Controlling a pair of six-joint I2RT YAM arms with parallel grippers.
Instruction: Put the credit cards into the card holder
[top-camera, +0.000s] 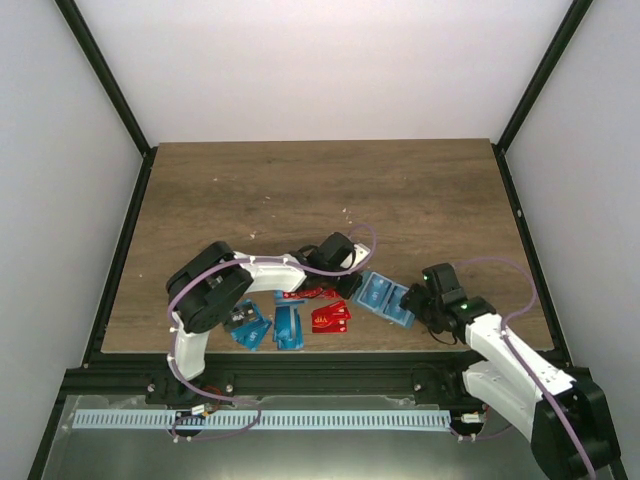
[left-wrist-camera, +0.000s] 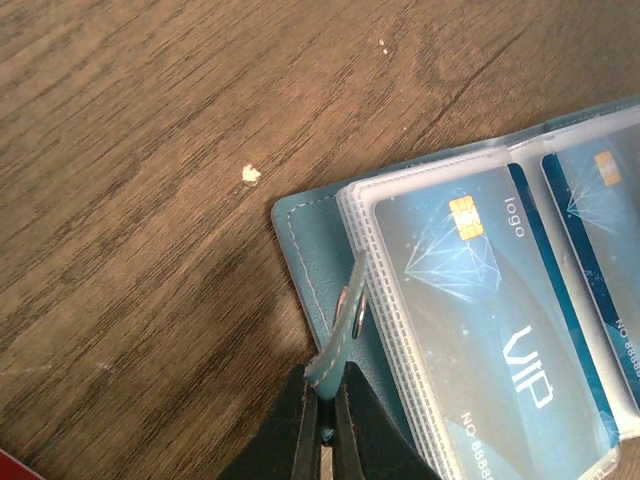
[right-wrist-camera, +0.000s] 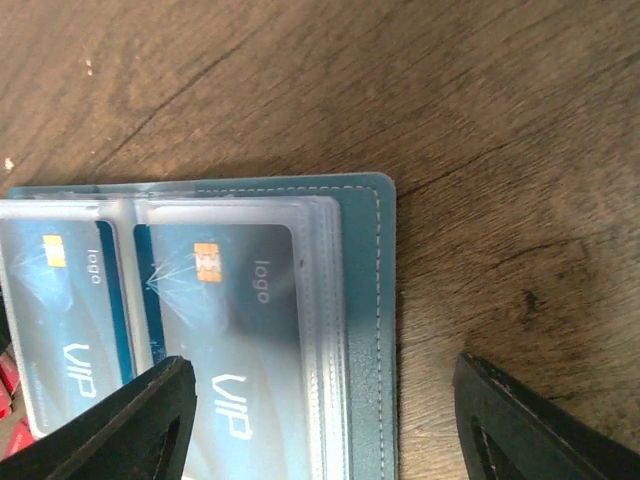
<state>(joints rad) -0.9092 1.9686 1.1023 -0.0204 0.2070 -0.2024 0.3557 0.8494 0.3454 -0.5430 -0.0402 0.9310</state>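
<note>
— Dark wood tabletop (top-camera: 320, 190), pale walls (top-camera: 320, 60) around it. What lies nearest the arm bases?
— Loose credit cards (top-camera: 290, 322), red, blue and dark, in a cluster.
— And the card holder (top-camera: 385, 298)?
— Just to the right of them, lying open and flat: teal cover with a stitched edge, and clear sleeves (left-wrist-camera: 365, 240) showing blue VIP cards with gold chips.
— The arms?
— The left gripper (left-wrist-camera: 322, 425) reaches across low, jaws pinched tight on the holder's thin teal strap (left-wrist-camera: 340, 335), possibly a snap tab. The right gripper (right-wrist-camera: 325, 400) angles in from the right, jaws spread wide over the holder's outer edge, gripping nothing.
</note>
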